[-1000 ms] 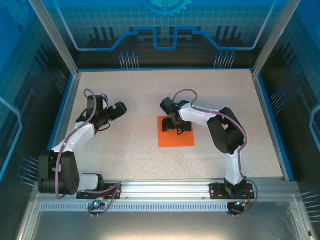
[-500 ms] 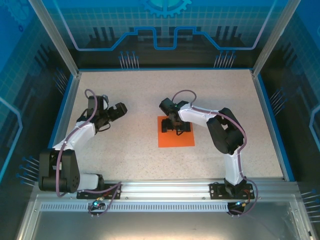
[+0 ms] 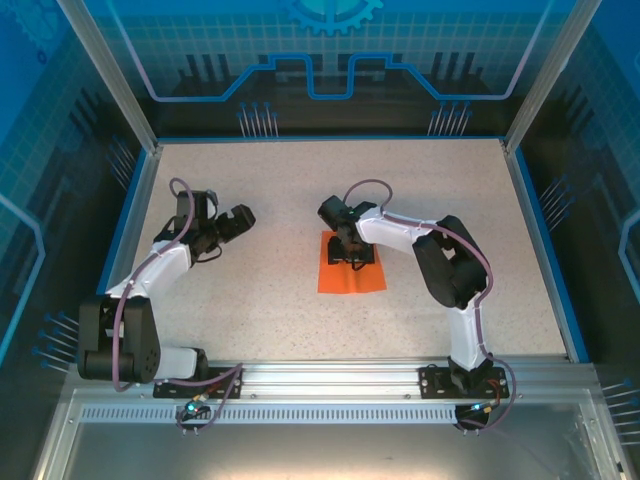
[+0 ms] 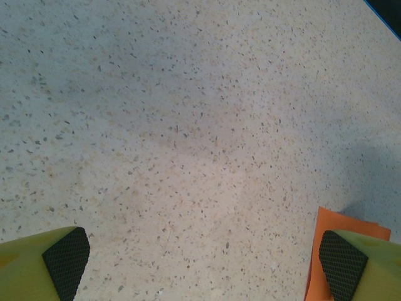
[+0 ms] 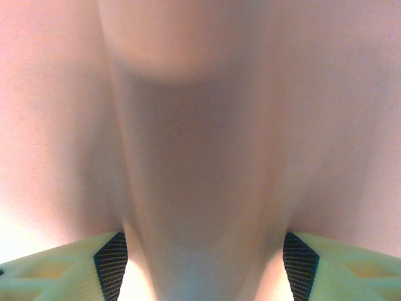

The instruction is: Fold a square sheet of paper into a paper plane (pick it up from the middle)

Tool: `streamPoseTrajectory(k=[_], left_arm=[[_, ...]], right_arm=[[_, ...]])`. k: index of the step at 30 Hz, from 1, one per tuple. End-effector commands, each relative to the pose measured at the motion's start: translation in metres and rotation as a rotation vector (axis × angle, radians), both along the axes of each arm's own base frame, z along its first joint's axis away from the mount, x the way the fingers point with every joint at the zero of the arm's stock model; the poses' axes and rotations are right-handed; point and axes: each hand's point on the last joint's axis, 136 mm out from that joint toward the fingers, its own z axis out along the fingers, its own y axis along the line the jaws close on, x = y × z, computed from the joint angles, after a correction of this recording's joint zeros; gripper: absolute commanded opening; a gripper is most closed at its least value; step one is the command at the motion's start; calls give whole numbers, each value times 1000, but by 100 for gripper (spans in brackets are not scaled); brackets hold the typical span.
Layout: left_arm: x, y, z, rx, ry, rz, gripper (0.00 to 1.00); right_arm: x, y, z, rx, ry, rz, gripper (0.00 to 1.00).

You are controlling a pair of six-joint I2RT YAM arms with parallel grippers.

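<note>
The right fingers [image 5: 111,266] are still wide apart but closing, with a raised ridge of the sheet [image 5: 200,163] between their pads. That wrist view is a close pink blur, so how much paper they will catch is hard to tell. From above, they press on the upper half of the sheet [image 3: 352,281], just right of frame centre, where the paper is drawn in narrower at the top while its lower edge lies flat on the desk [image 3: 300,180]. The left fingers [image 4: 66,258] are spread wide and hold nothing, over bare desk well to the left. A shallow pinch on such thin paper could slip on the lift. The bunching may also leave a stray crease that spoils later folds, and a hold above the middle would likely let the sheet hang lopsided.
</note>
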Motion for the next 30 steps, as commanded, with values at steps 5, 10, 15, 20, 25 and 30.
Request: streamPoseTrajectory(k=[5, 10, 15, 20, 25, 30], left_arm=[[-13, -29, 0, -173, 50, -52, 96], [-21, -55, -3, -329, 48, -102, 88], [-27, -88, -1, -391, 32, -188, 73], [-33, -112, -5, -403, 35, -245, 60], [-33, -127, -17, -416, 66, -269, 50], [-30, -139, -25, -414, 84, -286, 47]], right_arm=[[-9, 56, 43, 333, -16, 130, 42], [-12, 103, 91, 690, -35, 216, 30], [-10, 111, 96, 793, -7, 228, 27], [-6, 96, 63, 776, 49, 177, 25], [-6, 80, 30, 712, 110, 150, 23], [-7, 67, 6, 650, 147, 100, 23]])
